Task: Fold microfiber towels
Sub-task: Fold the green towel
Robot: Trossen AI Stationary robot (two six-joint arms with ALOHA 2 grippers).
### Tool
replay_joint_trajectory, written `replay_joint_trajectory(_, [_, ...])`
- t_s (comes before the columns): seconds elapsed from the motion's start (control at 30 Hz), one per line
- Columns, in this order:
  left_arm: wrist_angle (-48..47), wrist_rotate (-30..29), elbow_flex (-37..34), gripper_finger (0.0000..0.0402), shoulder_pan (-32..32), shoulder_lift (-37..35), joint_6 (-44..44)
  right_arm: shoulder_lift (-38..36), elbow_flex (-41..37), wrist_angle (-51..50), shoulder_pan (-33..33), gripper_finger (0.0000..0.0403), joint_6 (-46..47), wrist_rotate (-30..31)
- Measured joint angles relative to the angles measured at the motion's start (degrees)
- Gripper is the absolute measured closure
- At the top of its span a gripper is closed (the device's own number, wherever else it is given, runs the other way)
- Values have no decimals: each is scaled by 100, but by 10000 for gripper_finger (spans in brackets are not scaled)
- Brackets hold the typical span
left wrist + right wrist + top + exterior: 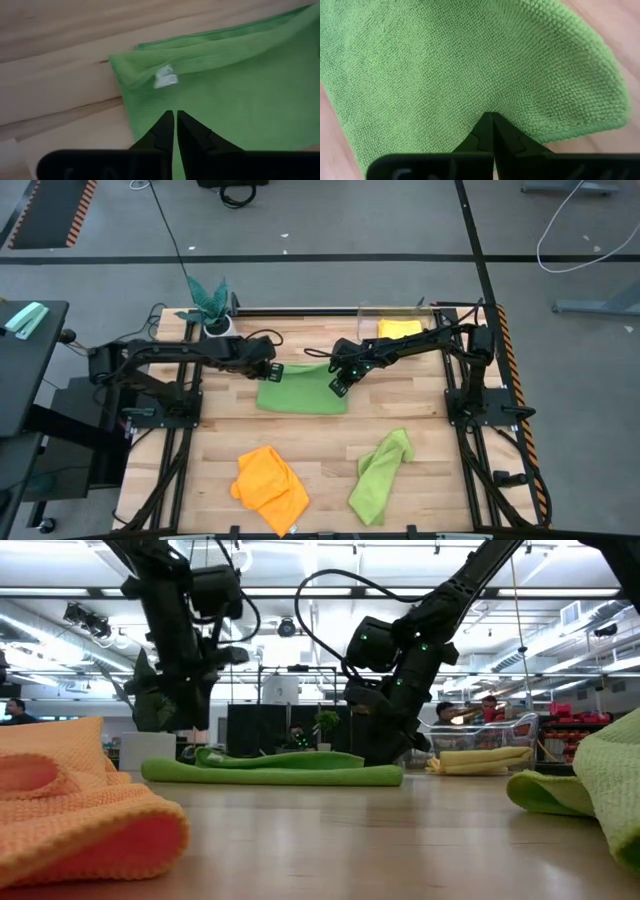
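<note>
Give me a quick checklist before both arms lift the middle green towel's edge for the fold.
1. Left gripper shut on towel edge: not yet, fingers nearly together above the cloth.
2. Right gripper shut on towel: ok.
3. Towel flat on table: ok.
4. Fold path free of orange towel and other green towel: ok, both lie apart.
5. Yellow towel in bin: ok.
6. Plant apart from left arm: cannot tell.

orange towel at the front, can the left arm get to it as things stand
Probably yes. The orange towel lies bare with open table around it, and the left gripper is empty above the flat green towel.
</note>
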Motion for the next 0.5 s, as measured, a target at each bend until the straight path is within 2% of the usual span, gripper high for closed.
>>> replay_joint_trajectory(0.27, [21, -24, 0, 392, 201, 469, 118, 0, 0, 39, 18, 402, 107, -10])
replay_joint_trajectory(0.5, [312, -182, 0, 379, 505, 769, 254, 0, 0, 87, 123, 403, 160, 28])
